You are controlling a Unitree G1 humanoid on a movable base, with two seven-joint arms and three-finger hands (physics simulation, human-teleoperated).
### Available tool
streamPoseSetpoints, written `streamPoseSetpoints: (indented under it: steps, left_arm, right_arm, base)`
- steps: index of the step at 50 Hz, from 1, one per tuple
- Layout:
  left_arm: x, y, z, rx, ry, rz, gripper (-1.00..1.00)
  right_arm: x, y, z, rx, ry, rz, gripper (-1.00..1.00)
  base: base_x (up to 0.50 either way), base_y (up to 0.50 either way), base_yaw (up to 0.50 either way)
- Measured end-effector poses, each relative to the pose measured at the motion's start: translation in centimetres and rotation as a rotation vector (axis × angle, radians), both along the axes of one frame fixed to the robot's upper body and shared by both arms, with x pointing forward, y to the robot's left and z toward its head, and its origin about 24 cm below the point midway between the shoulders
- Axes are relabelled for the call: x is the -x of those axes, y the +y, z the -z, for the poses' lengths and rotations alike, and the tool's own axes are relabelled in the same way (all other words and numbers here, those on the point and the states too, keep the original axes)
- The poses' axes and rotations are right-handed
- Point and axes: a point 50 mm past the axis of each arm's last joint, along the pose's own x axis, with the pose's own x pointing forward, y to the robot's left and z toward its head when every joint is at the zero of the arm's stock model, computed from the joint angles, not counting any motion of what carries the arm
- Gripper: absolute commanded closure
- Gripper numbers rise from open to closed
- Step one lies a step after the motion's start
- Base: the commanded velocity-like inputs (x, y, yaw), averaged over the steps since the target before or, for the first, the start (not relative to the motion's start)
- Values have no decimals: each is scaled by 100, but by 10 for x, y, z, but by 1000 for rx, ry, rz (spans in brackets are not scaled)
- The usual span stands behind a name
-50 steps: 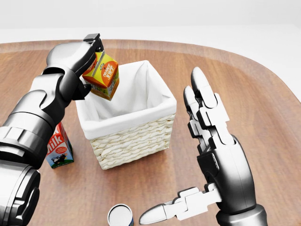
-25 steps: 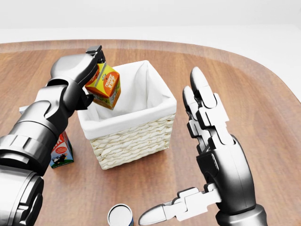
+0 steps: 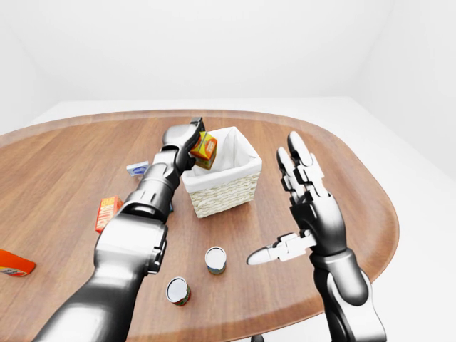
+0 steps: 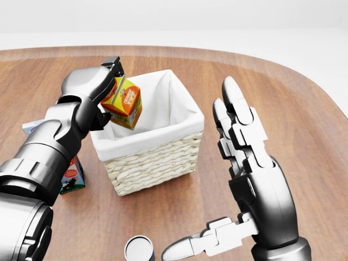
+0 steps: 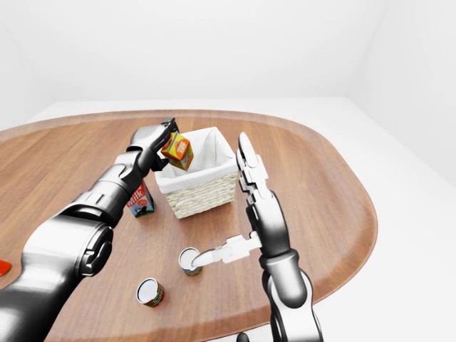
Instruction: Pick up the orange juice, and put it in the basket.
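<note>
An orange juice carton (image 4: 126, 102) hangs tilted over the left rim of the white-lined wicker basket (image 4: 157, 157) in the head view. My left hand (image 4: 106, 89) is shut on the carton, gripping its left side from above. The carton's lower corner is level with the basket's lining. My right hand (image 4: 239, 179) stands open to the right of the basket, fingers spread upward and thumb pointing left, holding nothing.
A milk carton (image 4: 70, 175) stands left of the basket, partly behind my left forearm. Two cans (image 3: 215, 259) (image 3: 177, 291) sit on the wooden table (image 3: 71, 164) nearer me. An orange box (image 3: 107, 213) and a red packet (image 3: 13, 263) lie at the left.
My left hand has carried the orange juice carton slightly right and down, further over the basket's opening. The right hand has barely moved.
</note>
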Motion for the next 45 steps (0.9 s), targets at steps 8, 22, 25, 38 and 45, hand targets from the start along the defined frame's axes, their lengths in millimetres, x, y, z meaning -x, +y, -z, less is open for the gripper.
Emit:
streamPoseSetpoints:
  steps: [8,22,25,38,45]
  left_arm:
    - [0,1,2,1,-6,-4,-100]
    - [0,4,-1,6,-50,-19,-100]
    - [0,4,-3,11,-56,-21,-100]
    - [-1,6,-10,87,-56,-31,-100]
    - [-2,6,-15,184,-37,-29,-100]
  right_arm:
    - [1,0,1,0,7,0,-100]
    - [1,-1,2,-3,12,4,-100]
    - [1,-1,2,-3,11,3,-100]
    - [1,-1,1,-5,4,1,-100]
    - [1,-1,1,-4,7,1,-100]
  base:
    - [0,0,0]
    - [0,0,0]
    - [0,0,0]
    - [0,0,0]
    - [0,0,0]
